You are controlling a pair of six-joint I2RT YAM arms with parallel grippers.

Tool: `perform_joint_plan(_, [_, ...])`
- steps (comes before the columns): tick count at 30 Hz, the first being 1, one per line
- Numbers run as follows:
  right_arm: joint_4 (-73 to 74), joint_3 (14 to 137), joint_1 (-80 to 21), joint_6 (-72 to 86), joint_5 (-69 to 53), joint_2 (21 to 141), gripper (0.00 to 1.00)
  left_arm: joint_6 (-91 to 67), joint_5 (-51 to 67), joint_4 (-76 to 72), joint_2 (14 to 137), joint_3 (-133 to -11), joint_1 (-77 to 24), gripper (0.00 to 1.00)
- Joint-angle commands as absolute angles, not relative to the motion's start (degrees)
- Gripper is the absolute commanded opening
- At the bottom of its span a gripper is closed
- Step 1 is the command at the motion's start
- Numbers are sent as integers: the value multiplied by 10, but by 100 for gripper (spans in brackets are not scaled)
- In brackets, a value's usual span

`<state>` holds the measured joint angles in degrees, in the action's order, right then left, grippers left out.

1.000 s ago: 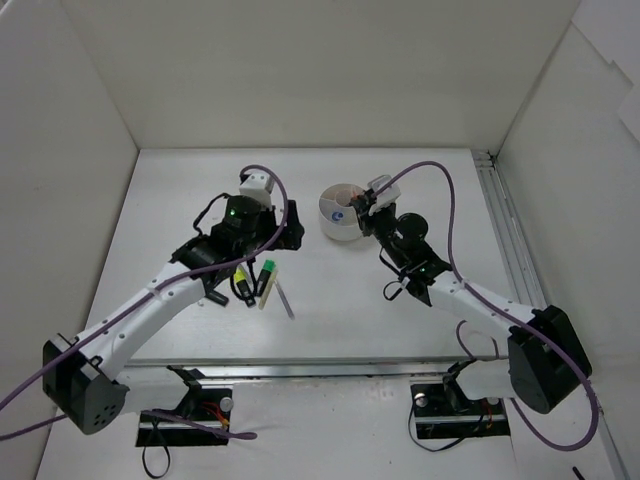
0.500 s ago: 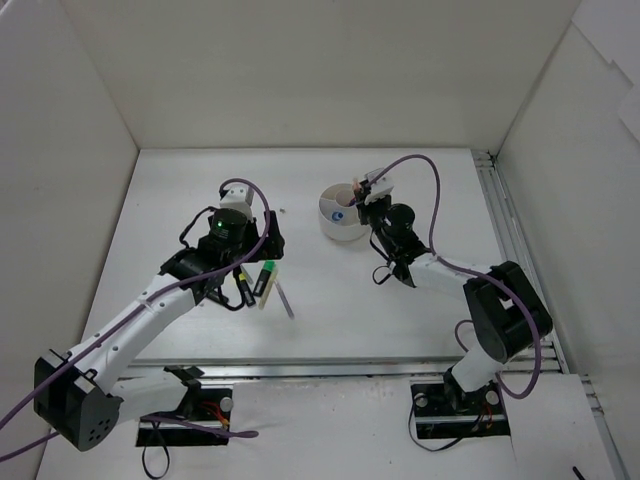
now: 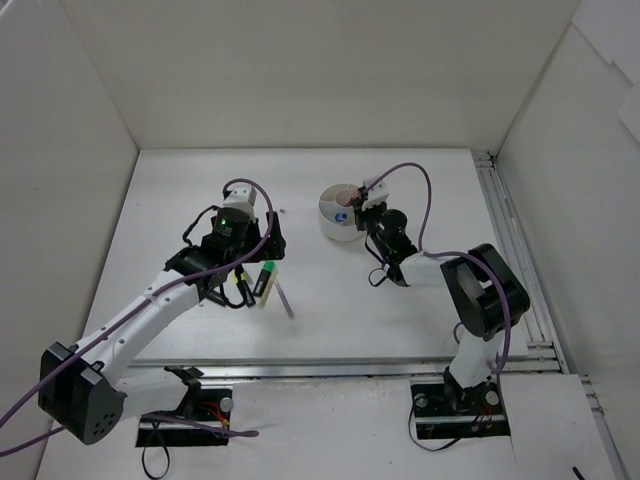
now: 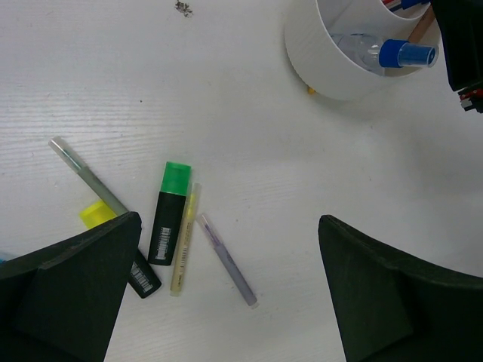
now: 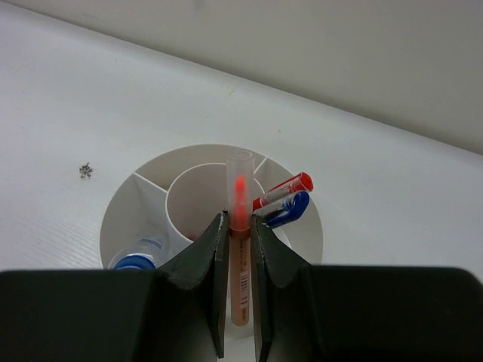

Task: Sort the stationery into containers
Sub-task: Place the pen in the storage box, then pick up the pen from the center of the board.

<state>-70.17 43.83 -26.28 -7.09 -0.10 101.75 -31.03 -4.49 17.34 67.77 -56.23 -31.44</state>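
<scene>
pen (image 5: 240, 181) in right gripper (image 5: 239, 226) over tub (image 5: 112, 222)

White tub (image 4: 324, 68); green-capped black highlighter (image 4: 170, 219); orange-tipped pen (image 5: 240, 226)

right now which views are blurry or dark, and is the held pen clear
Left wrist view: the left gripper shows as dark soft-edged blocks, the green-capped highlighter is sharp. Right wrist view: the right gripper is black and featureless, yet the pen it clamps and the tub are crisp. Top view: even light, faint shadows, small detail hard to read.
</scene>
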Motion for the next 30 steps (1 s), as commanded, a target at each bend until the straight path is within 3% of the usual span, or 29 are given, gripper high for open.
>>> perform_joint_plan(1, [-925, 441, -259, -55, 10, 1012, 0, -303, -42, 147, 671, -570, -311, 100])
perform_joint_plan(4, [-930, 433, -260, -50, 8, 1012, 0, -302, -42, 146, 671, -570, -311, 100])
perform_joint_plan(6, [-934, 428, -259, -46, 10, 1009, 7, -302, -41, 145, 671, -571, -311, 100])
perform_joint_plan(11, [-936, 409, -258, -36, 4, 991, 37, -302, -35, 148, 672, -573, -311, 100])
perform_joint_plan(22, [-824, 393, -308, -76, 61, 866, 72, -318, -22, 170, 635, -557, -311, 100])
perform_joint_plan(27, [-799, 367, -321, -58, 73, 792, 81, -311, -7, 182, 609, -526, -311, 100])
perform_joint_plan(28, [-788, 360, -325, -52, 76, 781, 93, -309, 13, 185, 607, -521, -311, 100])
perform_joint_plan(30, [-731, 353, -331, -33, 77, 739, 98, -312, 25, 191, 606, -508, -311, 100])
